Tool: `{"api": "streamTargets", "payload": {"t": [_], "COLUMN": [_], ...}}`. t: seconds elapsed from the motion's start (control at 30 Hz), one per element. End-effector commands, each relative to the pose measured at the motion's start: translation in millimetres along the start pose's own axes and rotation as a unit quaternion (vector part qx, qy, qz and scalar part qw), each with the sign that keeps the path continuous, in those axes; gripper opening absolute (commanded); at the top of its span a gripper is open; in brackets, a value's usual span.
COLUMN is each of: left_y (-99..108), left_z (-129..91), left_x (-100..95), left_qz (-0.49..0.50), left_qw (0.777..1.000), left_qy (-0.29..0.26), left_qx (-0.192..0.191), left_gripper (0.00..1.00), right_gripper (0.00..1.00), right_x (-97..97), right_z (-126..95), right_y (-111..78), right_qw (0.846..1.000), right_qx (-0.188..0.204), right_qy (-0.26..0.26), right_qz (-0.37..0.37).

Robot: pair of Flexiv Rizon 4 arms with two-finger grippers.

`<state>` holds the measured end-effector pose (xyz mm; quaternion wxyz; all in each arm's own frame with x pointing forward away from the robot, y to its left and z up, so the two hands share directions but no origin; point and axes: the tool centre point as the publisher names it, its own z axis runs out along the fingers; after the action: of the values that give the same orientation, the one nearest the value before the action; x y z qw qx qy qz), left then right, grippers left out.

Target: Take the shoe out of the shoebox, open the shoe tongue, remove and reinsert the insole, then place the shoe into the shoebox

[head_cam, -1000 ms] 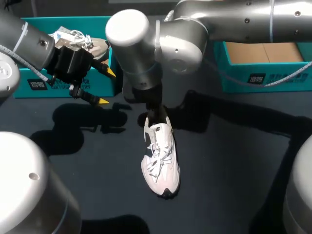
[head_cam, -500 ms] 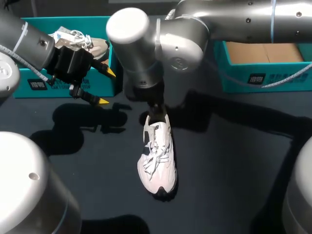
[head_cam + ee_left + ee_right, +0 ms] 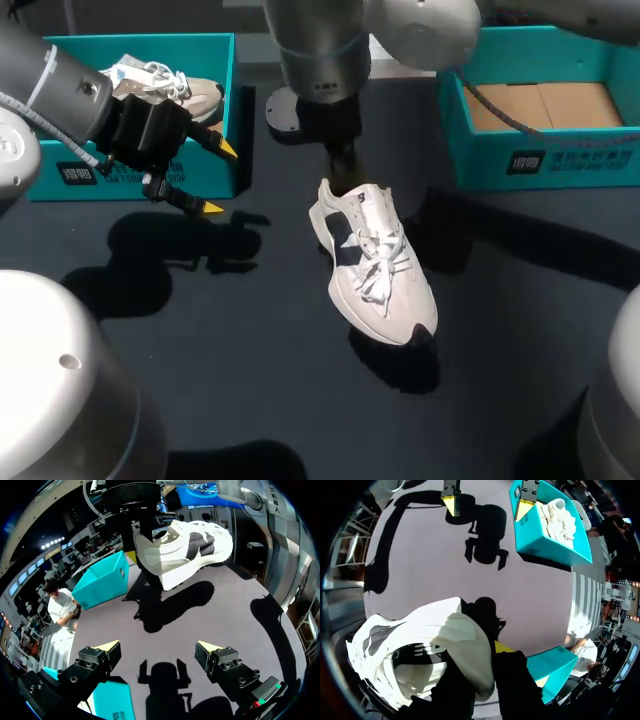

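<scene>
Head view: right arm [image 3: 318, 45] over shoe [image 3: 375, 262]

I see shoe [image 3: 375, 262] white, dark side patch. Box [image 3: 228, 100] by left gripper [image 3: 220, 178] teal; its fingertips [image 3: 212, 208] yellow. Table [image 3: 250, 330] dark grey.

The table [image 3: 250, 380] lies open on the near side of the white sneaker [image 3: 375, 265], while the left teal shoebox [image 3: 130, 45] and right teal shoebox [image 3: 580, 160] block its far flanks.

the left arm [image 3: 30, 75] and right arm [image 3: 420, 25] are clad in rounded silver-grey housings with small dark screws; the left gripper [image 3: 159, 647] is finished black, tipped yellow.
</scene>
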<state>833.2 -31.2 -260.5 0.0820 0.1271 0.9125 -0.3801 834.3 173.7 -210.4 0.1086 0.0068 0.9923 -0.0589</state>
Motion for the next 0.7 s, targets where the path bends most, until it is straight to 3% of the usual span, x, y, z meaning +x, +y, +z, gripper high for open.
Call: {"api": "streamTargets", "payload": {"t": [0.03, 0.53, 0.7], "left_y": [-0.4, -0.4, -0.4], "left_z": [0.0, 0.0, 0.0], "left_x": [0.5, 0.5, 0.5], "left_qz": [0.000, 0.000, 0.000], "left_qw": [1.000, 1.000, 1.000], "left_qy": [0.000, 0.000, 0.000], "left_qx": [-0.002, -0.002, -0.002], "left_gripper": [1.00, 1.00, 1.00], "right_gripper": [0.00, 0.00, 0.00], "right_x": [-2.7, -2.7, -49.2], "right_z": [-61.9, -61.9, -59.3], "right_y": [-38.8, -38.8, -100.6], "right_qw": [1.000, 1.000, 0.999], "right_qx": [0.000, 0.000, 0.027], "right_qy": [-0.011, -0.011, -0.025], "right_qz": [0.024, 0.024, 0.013]}}
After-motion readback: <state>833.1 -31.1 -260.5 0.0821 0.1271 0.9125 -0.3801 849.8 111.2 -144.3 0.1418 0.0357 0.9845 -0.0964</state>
